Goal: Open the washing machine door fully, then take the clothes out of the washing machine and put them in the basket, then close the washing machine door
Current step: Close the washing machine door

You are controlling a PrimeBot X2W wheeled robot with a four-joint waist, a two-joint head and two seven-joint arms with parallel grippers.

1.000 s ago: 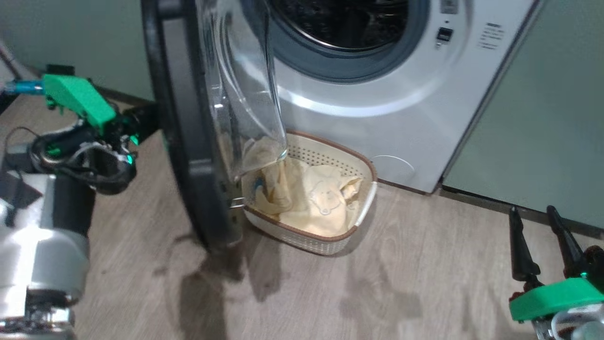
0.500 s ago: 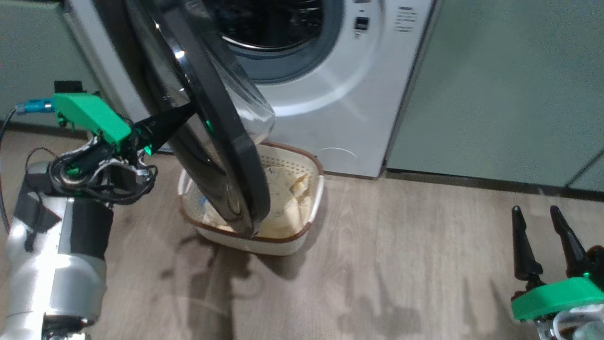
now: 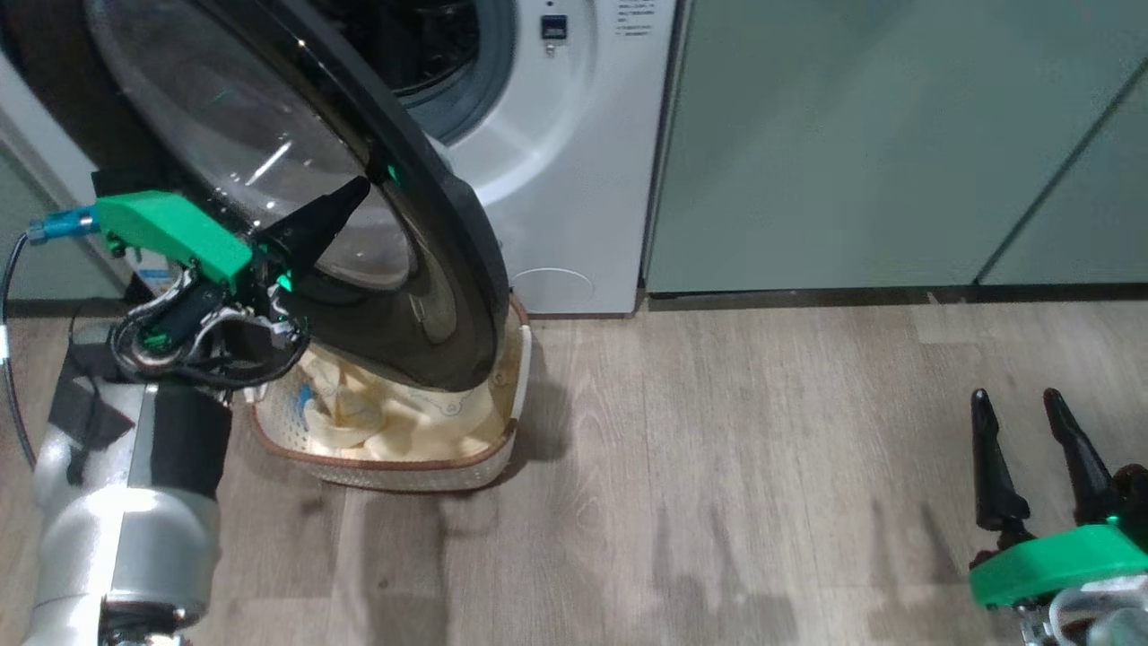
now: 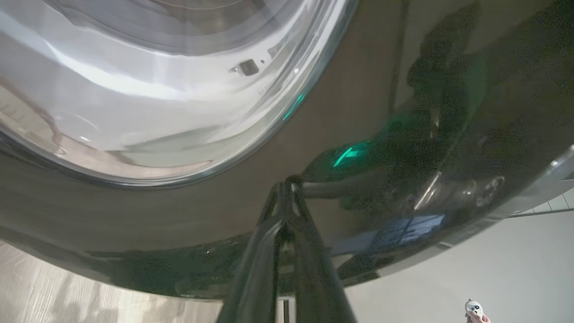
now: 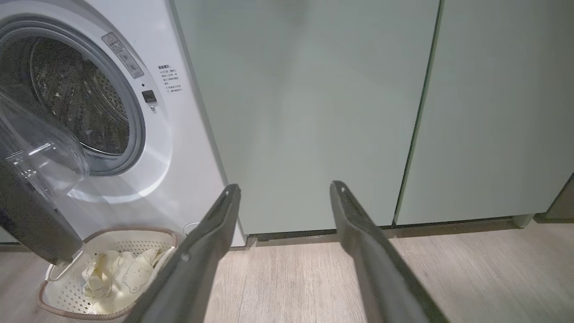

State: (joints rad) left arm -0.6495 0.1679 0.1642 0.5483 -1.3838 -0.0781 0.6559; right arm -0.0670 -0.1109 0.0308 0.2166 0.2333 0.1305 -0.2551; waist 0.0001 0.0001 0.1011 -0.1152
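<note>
Sage-green cabinets point(image 3: 852, 135) and a wood-look floor point(image 3: 717, 449) frame the white washing machine point(image 3: 556, 179). Its washing machine door point(image 3: 448, 233) stands half swung, the lower rim hanging over the basket point(image 3: 404, 474) where the clothes point(image 3: 386, 440) lie. That puts the job at its last step, closing. The left hand point(image 3: 352, 192), fingers pinched together on nothing, presses its tips against the door's glossy black rim beside the glass. The right hand point(image 3: 1015, 399) hangs wide open and empty, well apart over the floor. Next the left hand should back off, leaving the door part open, before any further push toward the drum opening, minding slip on the gloss.
</note>
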